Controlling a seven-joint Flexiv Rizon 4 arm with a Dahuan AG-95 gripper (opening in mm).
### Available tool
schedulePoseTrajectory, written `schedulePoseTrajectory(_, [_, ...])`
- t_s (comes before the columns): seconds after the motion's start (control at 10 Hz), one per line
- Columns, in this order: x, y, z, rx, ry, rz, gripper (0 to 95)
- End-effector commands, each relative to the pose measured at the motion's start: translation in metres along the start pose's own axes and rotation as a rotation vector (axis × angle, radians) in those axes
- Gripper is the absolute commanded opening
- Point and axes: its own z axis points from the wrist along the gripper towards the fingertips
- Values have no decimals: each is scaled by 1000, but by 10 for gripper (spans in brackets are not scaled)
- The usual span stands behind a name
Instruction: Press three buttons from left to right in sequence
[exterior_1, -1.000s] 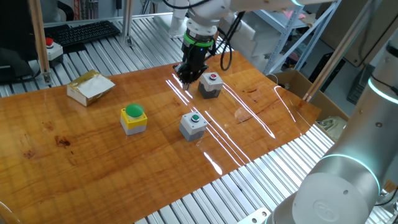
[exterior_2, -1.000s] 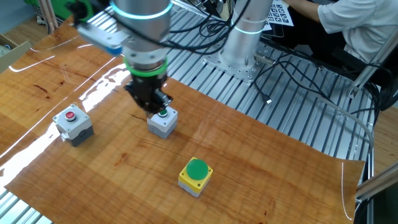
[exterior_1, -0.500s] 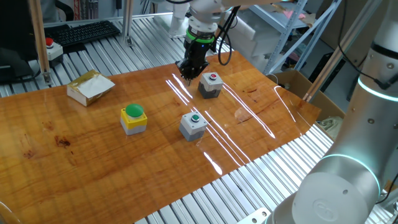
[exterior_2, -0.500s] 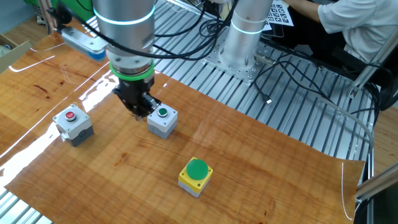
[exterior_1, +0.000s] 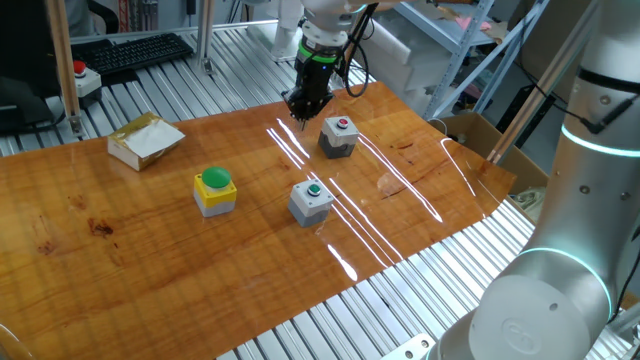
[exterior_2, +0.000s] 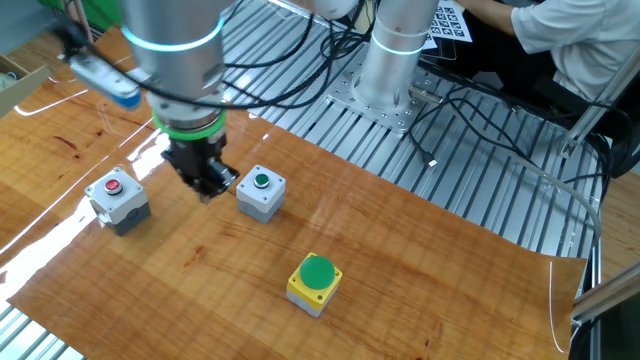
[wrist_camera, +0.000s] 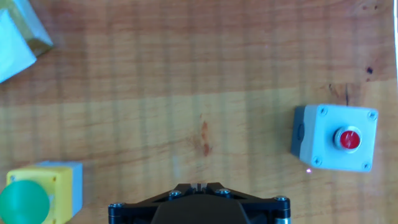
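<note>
The yellow box with a green dome cap (exterior_1: 215, 190) stands at the table's left, and also shows in the other fixed view (exterior_2: 315, 281) and in the hand view (wrist_camera: 37, 194). The grey box with a small green button (exterior_1: 311, 200) (exterior_2: 261, 193) is in the middle. The grey box with a small red button (exterior_1: 338, 136) (exterior_2: 117, 198) (wrist_camera: 336, 137) is at the right. My gripper (exterior_1: 300, 108) (exterior_2: 205, 190) (wrist_camera: 198, 185) hovers above bare table between the two grey boxes, beside the red-button box. Its fingertips are shut together and hold nothing.
A flat tan-and-white carton (exterior_1: 145, 140) (wrist_camera: 15, 37) lies at the table's back left. A pale box with a red mushroom knob (exterior_1: 85, 78) and a keyboard (exterior_1: 130, 52) sit behind it. An open cardboard box (exterior_1: 470, 128) stands off the right edge.
My gripper has shifted away from the grey green-button box and moved toward the red-button box. The boxes have not moved.
</note>
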Motion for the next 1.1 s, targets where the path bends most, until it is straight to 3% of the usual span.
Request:
schedulePoseTrajectory(0.1, [-3, -4, -2, 7, -6, 14, 0])
schedulePoseTrajectory(0.4, [-19, -19, -2, 16, -7, -9, 0])
schedulePoseTrajectory(0.8, [-15, -41, 11, 12, -22, -40, 0])
schedulePoseTrajectory(1.1, [-13, -44, 16, 10, -25, -37, 0])
